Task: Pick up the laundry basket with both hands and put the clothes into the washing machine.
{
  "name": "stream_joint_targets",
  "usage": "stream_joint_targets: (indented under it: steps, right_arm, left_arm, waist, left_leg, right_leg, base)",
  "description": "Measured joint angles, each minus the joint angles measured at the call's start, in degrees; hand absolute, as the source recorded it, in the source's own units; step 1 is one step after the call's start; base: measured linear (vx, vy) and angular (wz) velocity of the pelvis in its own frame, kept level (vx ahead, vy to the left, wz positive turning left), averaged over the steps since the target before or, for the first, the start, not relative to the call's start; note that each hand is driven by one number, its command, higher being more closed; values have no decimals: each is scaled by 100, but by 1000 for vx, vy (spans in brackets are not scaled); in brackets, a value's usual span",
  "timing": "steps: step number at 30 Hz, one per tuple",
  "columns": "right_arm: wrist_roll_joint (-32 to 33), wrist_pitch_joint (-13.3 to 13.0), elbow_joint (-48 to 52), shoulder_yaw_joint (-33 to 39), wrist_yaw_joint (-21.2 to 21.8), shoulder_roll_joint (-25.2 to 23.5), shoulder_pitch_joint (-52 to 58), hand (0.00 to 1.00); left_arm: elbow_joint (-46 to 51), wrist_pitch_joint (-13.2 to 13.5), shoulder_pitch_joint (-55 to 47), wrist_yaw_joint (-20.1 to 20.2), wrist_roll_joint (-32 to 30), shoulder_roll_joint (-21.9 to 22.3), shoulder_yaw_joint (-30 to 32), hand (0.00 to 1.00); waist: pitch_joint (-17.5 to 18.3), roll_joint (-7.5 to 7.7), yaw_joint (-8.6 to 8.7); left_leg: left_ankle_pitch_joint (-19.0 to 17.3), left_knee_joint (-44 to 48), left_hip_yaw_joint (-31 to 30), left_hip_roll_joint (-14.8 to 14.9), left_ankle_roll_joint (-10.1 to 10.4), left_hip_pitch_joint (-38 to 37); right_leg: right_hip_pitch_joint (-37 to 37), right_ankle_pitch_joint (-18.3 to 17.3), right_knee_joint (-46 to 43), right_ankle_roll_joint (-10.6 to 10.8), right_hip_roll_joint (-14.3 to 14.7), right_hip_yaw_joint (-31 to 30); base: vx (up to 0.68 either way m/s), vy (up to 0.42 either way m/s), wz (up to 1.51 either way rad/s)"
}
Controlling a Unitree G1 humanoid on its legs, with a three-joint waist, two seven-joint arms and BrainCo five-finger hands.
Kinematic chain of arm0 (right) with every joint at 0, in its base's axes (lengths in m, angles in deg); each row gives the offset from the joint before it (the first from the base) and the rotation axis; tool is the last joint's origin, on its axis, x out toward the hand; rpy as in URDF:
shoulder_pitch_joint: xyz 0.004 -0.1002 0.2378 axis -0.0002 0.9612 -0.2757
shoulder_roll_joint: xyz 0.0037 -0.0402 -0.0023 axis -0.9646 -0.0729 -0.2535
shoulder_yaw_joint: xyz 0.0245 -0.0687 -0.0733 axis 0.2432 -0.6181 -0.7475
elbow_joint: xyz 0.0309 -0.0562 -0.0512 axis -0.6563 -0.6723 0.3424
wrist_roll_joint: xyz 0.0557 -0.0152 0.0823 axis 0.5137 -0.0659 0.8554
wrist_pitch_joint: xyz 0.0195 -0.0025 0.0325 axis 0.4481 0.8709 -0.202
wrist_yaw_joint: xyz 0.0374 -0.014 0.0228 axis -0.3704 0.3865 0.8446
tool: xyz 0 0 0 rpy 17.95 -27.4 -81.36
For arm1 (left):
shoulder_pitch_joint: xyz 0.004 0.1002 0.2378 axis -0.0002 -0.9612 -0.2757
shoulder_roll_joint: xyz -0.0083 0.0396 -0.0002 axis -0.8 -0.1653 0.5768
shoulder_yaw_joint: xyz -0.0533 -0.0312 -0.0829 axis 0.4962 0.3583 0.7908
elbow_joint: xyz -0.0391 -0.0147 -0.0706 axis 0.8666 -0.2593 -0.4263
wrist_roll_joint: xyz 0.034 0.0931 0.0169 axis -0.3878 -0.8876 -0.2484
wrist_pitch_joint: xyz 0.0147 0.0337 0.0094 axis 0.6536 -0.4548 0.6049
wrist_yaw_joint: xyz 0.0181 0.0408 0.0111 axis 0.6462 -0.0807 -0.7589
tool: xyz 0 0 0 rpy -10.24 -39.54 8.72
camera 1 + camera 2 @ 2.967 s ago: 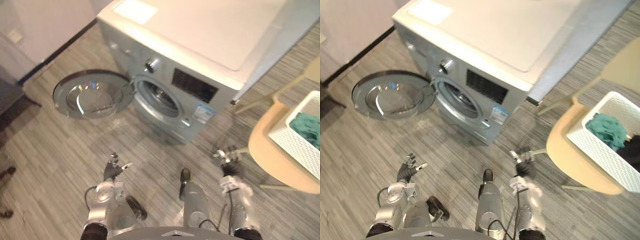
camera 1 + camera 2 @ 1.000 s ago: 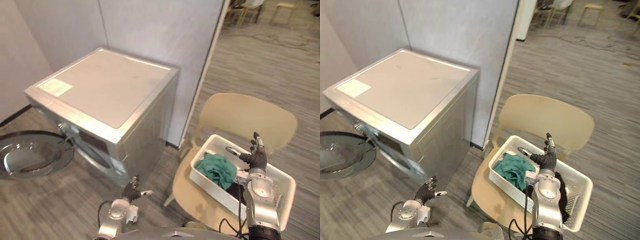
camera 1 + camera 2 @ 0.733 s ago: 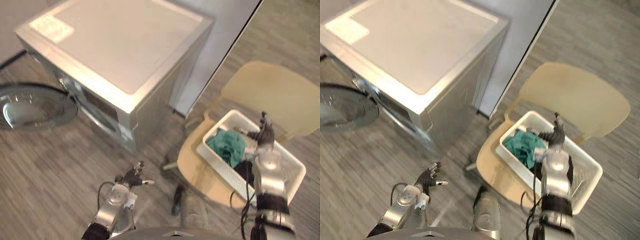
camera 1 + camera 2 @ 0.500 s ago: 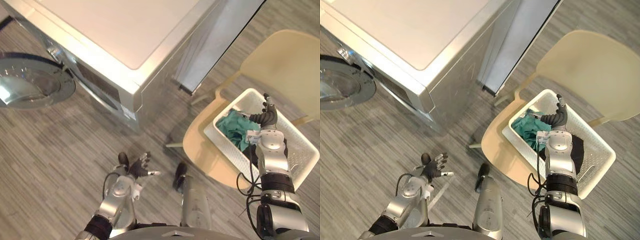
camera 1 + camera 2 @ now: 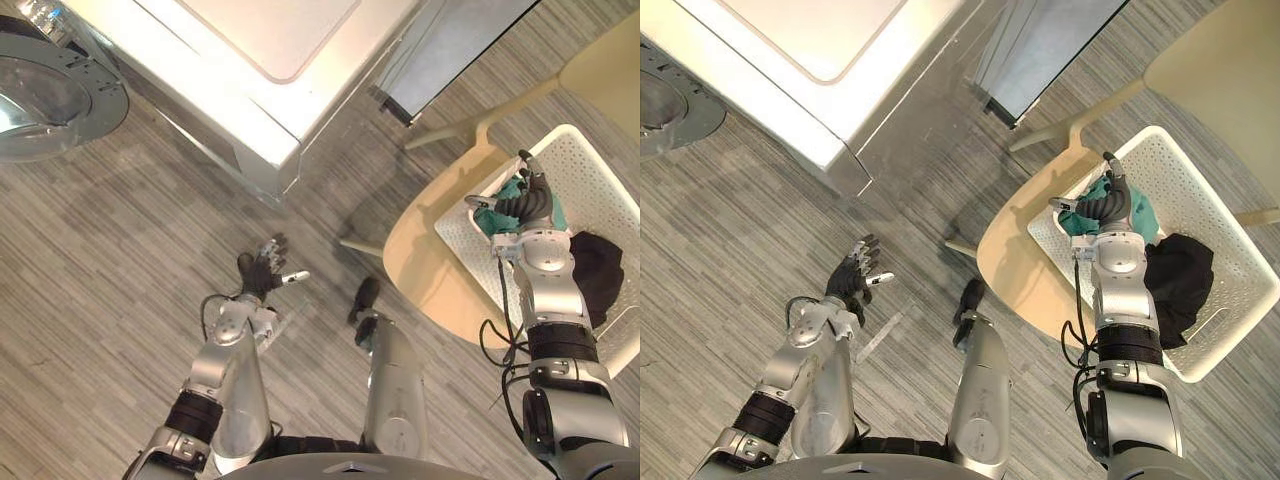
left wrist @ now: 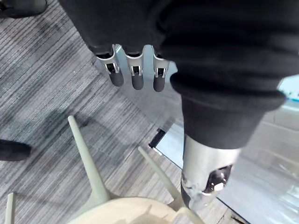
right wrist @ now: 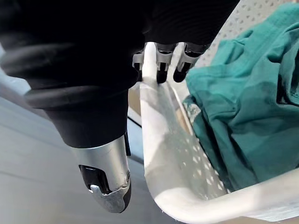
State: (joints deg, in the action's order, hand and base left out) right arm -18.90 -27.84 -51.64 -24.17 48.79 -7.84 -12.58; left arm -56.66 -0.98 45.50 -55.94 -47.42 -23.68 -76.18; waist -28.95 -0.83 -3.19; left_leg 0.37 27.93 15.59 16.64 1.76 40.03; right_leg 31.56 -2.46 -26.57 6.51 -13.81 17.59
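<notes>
Right hand (image 5: 1105, 208) rests open at the laundry basket (image 5: 1200, 190) rim, ready to grip. Left hand (image 5: 852, 275), open, hovers well away from it.

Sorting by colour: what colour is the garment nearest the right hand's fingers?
The garment is teal green, clearest in the right wrist view.

The white perforated plastic laundry basket (image 5: 590, 185) runs off the picture's edge. Inside it, the right hand (image 5: 525, 205) hides part of the teal cloth (image 5: 1137, 212). Well apart from the basket, the silver washing machine (image 5: 270, 30) is cropped.
</notes>
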Motion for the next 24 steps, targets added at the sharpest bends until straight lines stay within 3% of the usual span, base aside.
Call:
stream_joint_targets:
  steps: [8, 13, 18, 24]
  right_arm:
    - [-213, -176, -1263, -344, 0, 543, -1037, 0]
    - [-214, -241, -1702, -428, 4, 812, -1102, 0]
    - [-214, -269, -1405, -264, -20, 786, -849, 0]
    - [-3, -121, -229, -200, -2, 548, 14, 0]
  left_arm:
    - [-2, 61, 104, -108, 65, 150, 199, 0]
    - [-18, 62, 120, -114, 63, 207, 354, 0]
    - [-24, 69, 131, -120, 56, 223, 391, 0]
    - [-26, 77, 129, -124, 61, 220, 419, 0]
  waist:
    - [-1, 0, 1]
    - [-1, 1, -27]
    - [0, 2, -50]
    - [-1, 4, -110]
  left_leg:
    - [30, -25, 174, 138, 7, 229]
    - [182, -202, 228, 140, -35, 281]
    - [293, -337, 316, 100, -68, 229]
    - [325, -342, 483, 142, -68, -124]
  right_leg:
    - [277, -28, -54, -87, 5, 40]
    - [274, 31, 68, -93, -14, 128]
    - [241, 76, 107, -84, -49, 164]
    - [52, 82, 84, -55, -7, 27]
  base:
    - [-24, -43, 2]
    - [-6, -24, 11]
    - [12, -16, 4]
    - [33, -50, -9]
